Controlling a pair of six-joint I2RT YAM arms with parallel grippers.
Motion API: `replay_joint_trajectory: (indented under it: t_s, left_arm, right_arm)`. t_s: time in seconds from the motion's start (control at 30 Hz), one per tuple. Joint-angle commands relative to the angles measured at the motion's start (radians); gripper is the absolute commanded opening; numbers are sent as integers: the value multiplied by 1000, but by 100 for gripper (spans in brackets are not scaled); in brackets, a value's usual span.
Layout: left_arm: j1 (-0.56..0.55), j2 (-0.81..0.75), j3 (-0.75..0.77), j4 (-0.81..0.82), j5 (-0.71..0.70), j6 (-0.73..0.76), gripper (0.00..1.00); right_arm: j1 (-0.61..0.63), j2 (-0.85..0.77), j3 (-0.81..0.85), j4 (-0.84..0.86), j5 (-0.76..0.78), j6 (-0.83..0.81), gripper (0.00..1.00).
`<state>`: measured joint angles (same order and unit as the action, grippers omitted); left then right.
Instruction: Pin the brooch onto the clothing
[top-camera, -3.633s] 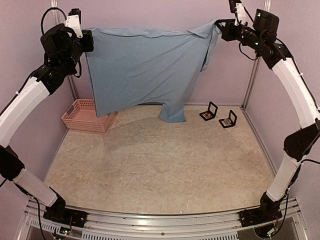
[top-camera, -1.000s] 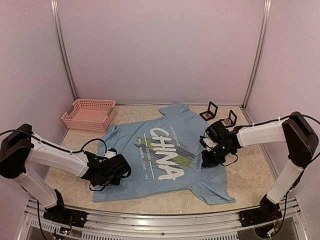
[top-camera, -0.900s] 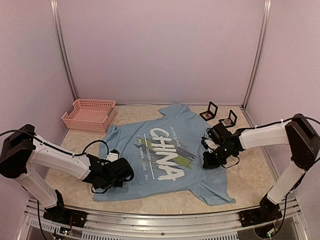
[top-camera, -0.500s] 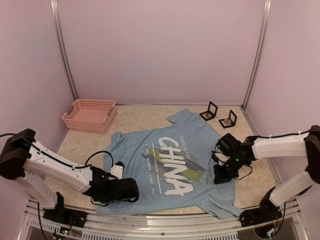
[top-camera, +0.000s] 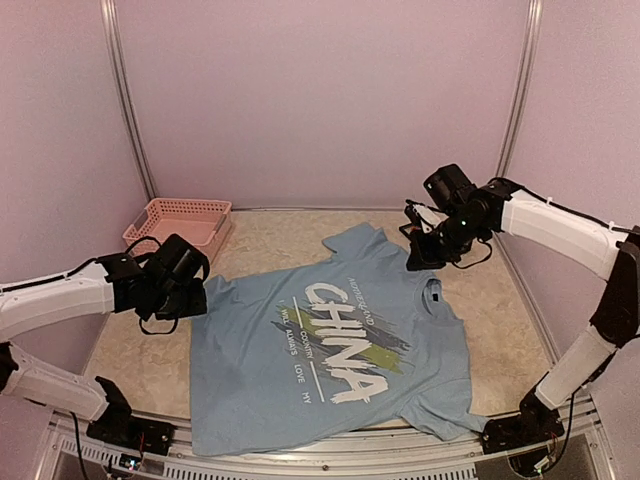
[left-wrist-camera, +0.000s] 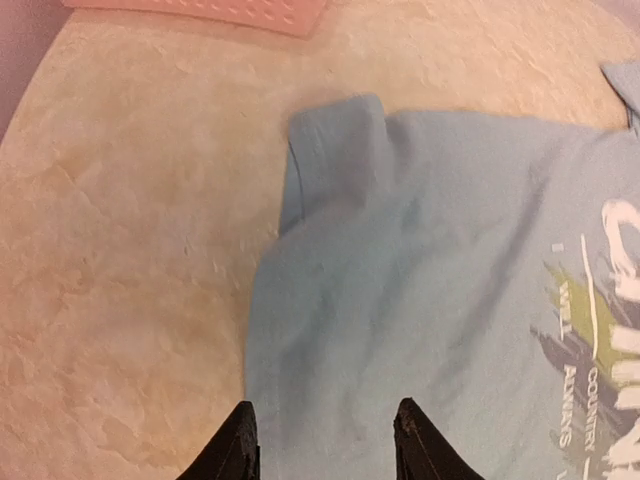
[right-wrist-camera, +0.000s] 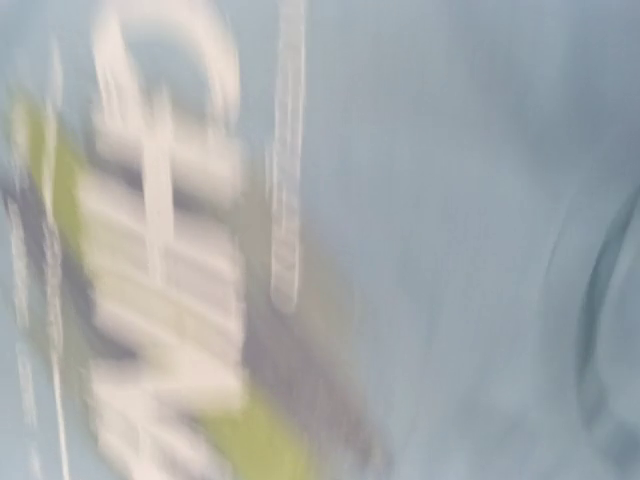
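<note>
In left wrist view only: left jaws apart above T-shirt.

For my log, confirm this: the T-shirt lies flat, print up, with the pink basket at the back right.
Not quite: the top external view shows the pink basket at the back left. The T-shirt does lie flat, print up.

Top view: I see soft, even light, sharp focus, only faint shadows on the table, and glare along the front rail. Left wrist view slightly soft. Right wrist view badly motion-smeared; T-shirt lettering unreadable.
</note>
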<state>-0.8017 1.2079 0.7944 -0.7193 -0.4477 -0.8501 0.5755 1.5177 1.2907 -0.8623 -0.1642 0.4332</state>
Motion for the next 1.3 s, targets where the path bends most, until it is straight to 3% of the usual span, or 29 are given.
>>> replay_joint_trajectory:
  t_s: [0.0, 0.2, 0.37, 0.67, 0.8, 1.03, 1.27]
  left_arm:
    - [259, 43, 39, 278, 20, 303, 40]
    - [306, 407, 270, 327, -56, 457, 29]
    - [387, 582, 382, 351, -27, 467, 28]
    - [431, 630, 346, 371, 42, 485, 24]
    - [428, 644, 359, 316, 49, 466, 15]
    - [414, 552, 263, 345, 99, 451, 14]
    - [417, 667, 325, 353, 107, 462, 13]
  right_arm:
    - [-66, 191, 209, 89, 58, -137, 4]
    - [-109, 507, 517, 135, 24, -223, 0]
    - [-126, 703, 707, 109, 16, -254, 0]
    - [-130, 726, 571, 199, 9, -224, 0]
    - [-138, 724, 521, 217, -5, -207, 0]
    - [-146, 737, 502, 231, -4, -206, 0]
    - [-153, 754, 481, 258, 5, -199, 0]
